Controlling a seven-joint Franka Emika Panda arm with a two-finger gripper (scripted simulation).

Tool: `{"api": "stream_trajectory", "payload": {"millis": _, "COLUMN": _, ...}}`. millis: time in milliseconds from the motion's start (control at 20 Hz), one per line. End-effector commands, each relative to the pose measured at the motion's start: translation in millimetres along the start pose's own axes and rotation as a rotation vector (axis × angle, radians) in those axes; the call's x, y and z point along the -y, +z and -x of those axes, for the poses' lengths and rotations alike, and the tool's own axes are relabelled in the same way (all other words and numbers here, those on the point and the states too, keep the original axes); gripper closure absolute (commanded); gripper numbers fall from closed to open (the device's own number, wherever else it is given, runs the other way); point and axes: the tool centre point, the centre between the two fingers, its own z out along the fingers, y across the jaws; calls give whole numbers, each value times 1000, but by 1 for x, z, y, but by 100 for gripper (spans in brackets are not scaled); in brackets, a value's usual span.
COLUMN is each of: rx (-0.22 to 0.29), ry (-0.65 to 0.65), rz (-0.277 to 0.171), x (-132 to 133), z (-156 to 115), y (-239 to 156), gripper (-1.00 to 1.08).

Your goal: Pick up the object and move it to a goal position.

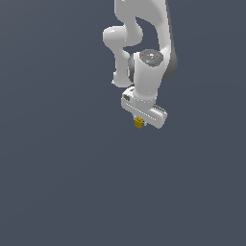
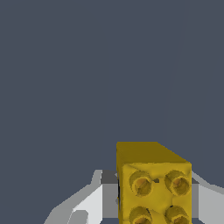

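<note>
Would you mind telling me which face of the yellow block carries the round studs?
The yellow block has round studs only on the face turned toward the wrist camera; the other visible face is smooth. It sits between the fingers.

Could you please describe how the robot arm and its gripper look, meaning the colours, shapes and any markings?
The arm is glossy white with rounded, bulbous links and dark grey joint sections. Its wrist ends in a grey cap with small coloured dots. The gripper is a white, boxy bar with faint dotted markings along its edge. In the wrist view, its fingers look white and grey, angular and flat-faced. No cables show.
</note>
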Motion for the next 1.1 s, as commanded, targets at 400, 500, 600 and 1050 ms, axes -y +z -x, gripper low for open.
{"api": "stream_trajectory", "payload": {"millis": 400, "rx": 0, "ry": 0, "rz": 0, "x": 44, "z": 1, "y": -100, "gripper": 108}}
{"api": "stream_trajectory", "payload": {"millis": 500, "rx": 0, "ry": 0, "rz": 0, "x": 50, "z": 1, "y": -115, "gripper": 108}}
{"api": "stream_trajectory", "payload": {"millis": 600, "rx": 0, "ry": 0, "rz": 0, "x": 56, "z": 1, "y": -127, "gripper": 108}}
{"api": "stream_trajectory", "payload": {"millis": 1050, "rx": 1, "ry": -1, "rz": -1, "x": 73, "z": 0, "y": -159, "gripper": 108}}
